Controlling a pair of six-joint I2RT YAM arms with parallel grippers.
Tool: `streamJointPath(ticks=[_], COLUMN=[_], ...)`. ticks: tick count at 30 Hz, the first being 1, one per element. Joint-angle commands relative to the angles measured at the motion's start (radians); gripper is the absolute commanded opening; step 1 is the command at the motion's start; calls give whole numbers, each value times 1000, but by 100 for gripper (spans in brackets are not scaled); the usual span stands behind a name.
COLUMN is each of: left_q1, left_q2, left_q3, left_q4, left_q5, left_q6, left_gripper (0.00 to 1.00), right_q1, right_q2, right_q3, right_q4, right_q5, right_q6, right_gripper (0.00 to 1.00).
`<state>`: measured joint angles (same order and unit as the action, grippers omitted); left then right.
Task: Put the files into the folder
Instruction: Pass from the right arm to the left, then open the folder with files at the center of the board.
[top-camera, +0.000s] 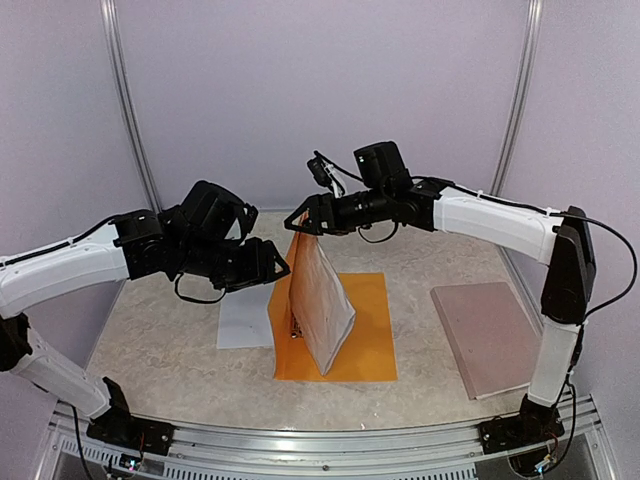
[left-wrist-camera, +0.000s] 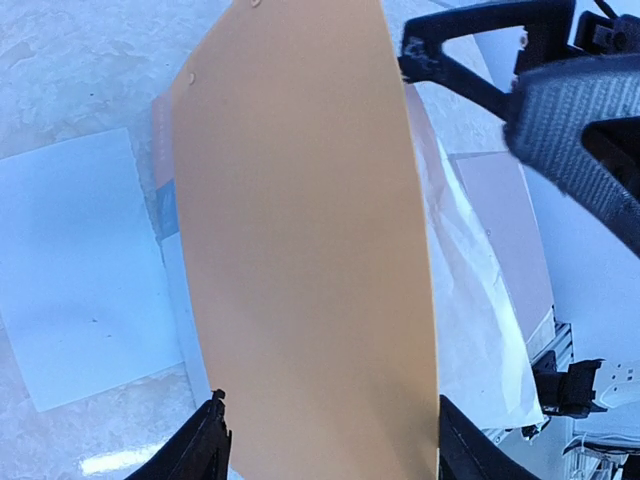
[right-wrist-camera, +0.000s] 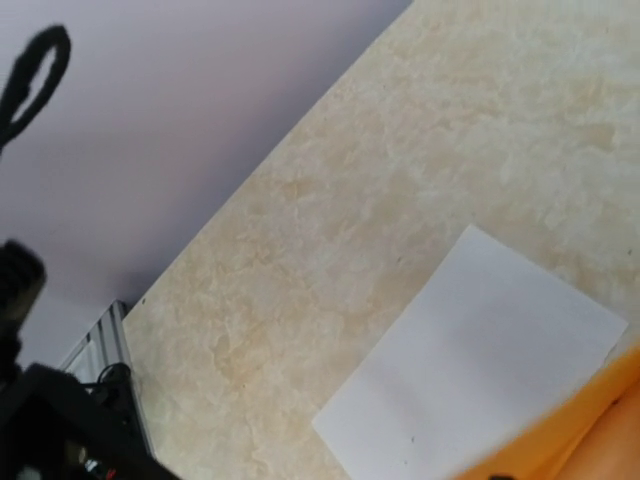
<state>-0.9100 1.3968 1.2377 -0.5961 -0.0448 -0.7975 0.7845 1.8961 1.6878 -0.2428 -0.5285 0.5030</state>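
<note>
Orange-yellow folder (top-camera: 362, 345) lies open, long axis front-to-back, cover upright, resting against open right gripper (top-camera: 300, 224). Left gripper (top-camera: 280, 268) gapes beside it; white paper sheet (top-camera: 240, 320) left, pinkish-brown board (top-camera: 485, 335) right.

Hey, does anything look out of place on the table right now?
One white sheet lies loose on the table left of the folder, outside it. The folder's cover stands on edge, its top at the right claw, rather than lying flat.
</note>
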Motion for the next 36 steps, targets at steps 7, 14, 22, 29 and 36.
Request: streamJointPath(ticks=[7,14,22,29,36], left_q1=[71,150,253,264,264], left_q2=[-201,-337,-476,-542,-575], left_q3=[-152,-292,-431,-426,-367], left_q4=[-107,-182,-241,-261,-344], left_q5=[-84,-107,-86,-36,-78], left_q6=[-52,-94,-113,-92,-30], left_gripper=[64,66,69,76,78], right_q1=[6,0,-22,-14,88], right_q2=[-86,-111,-135,-86,70], right_q3=[67,1,-160,-291,-250], right_q4=[-125,-159,-138,-54,-43], right_q5=[78,163,244,206,285], right_q6=[-84,-120,-142,-126,-132], right_gripper=[72,73,73,71,71])
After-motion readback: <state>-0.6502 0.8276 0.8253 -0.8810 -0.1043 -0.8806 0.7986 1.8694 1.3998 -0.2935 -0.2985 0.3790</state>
